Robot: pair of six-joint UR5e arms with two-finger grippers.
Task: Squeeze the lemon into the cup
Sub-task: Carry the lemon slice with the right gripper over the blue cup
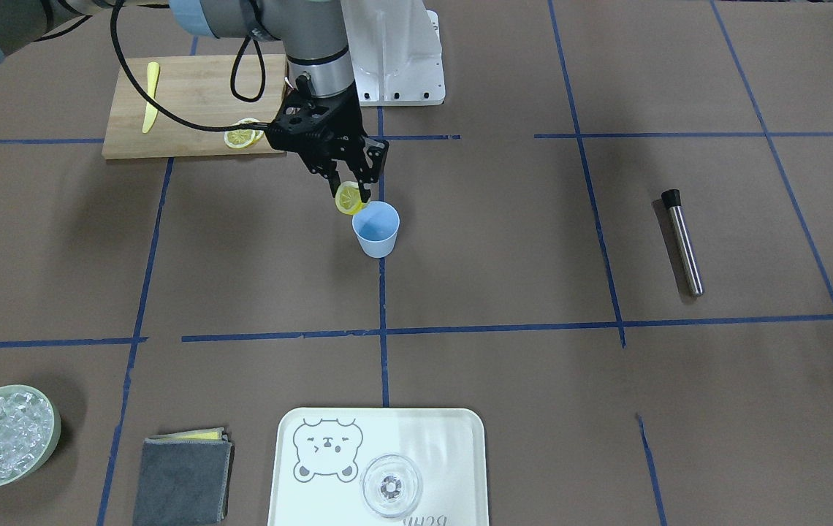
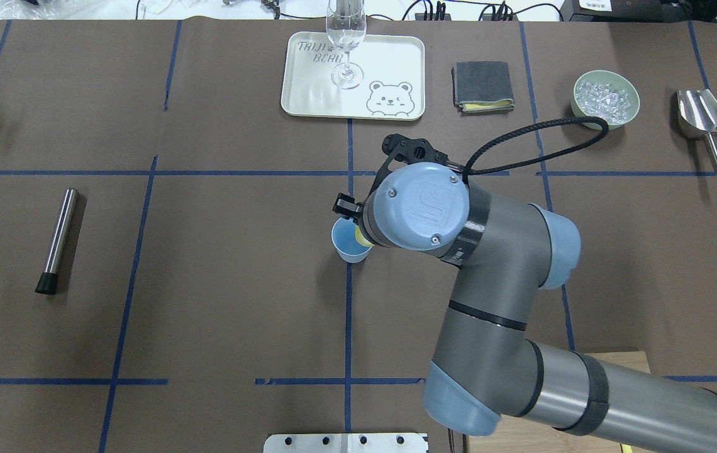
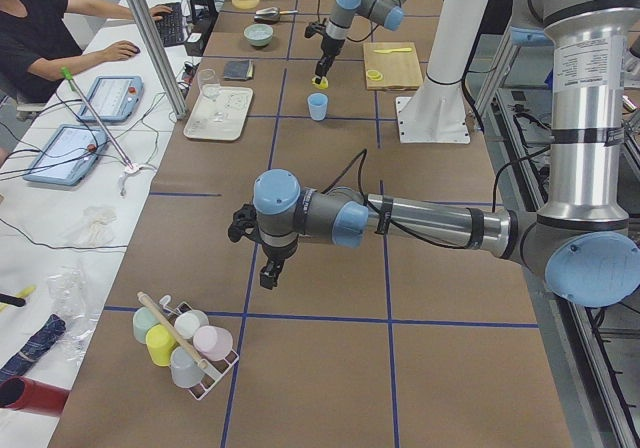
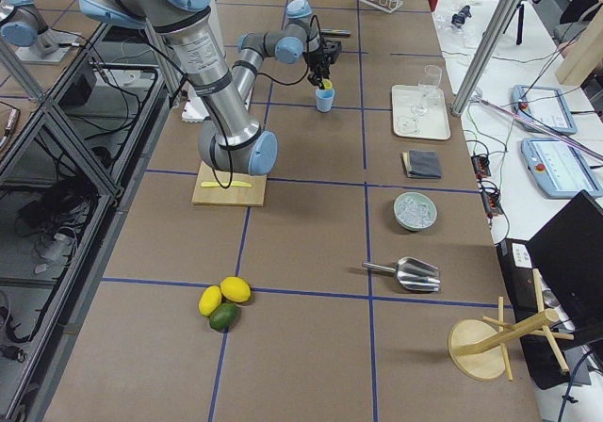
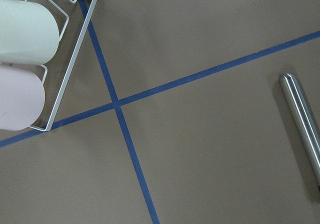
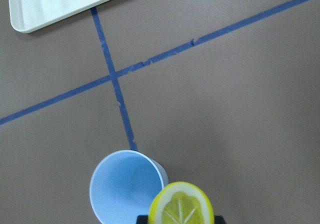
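Spillage worries us: from the front-facing camera we see the right gripper (image 1: 353, 196) with its fingers pinching the lemon (image 1: 348, 199) just above the rim of the cup (image 1: 376, 229), off-centre from its mouth, so juice pressed out now could, we judge, run down its outside onto the tabletop (image 1: 504, 256). From the right wrist camera the lemon (image 6: 181, 204) overlaps only one side of that rim, and a hard pinch might tear it, thin as it is, or drop it beside the cup. From the left-end camera the left gripper (image 3: 268, 268) hangs well apart from the cup; how its fingers stand we cannot tell.
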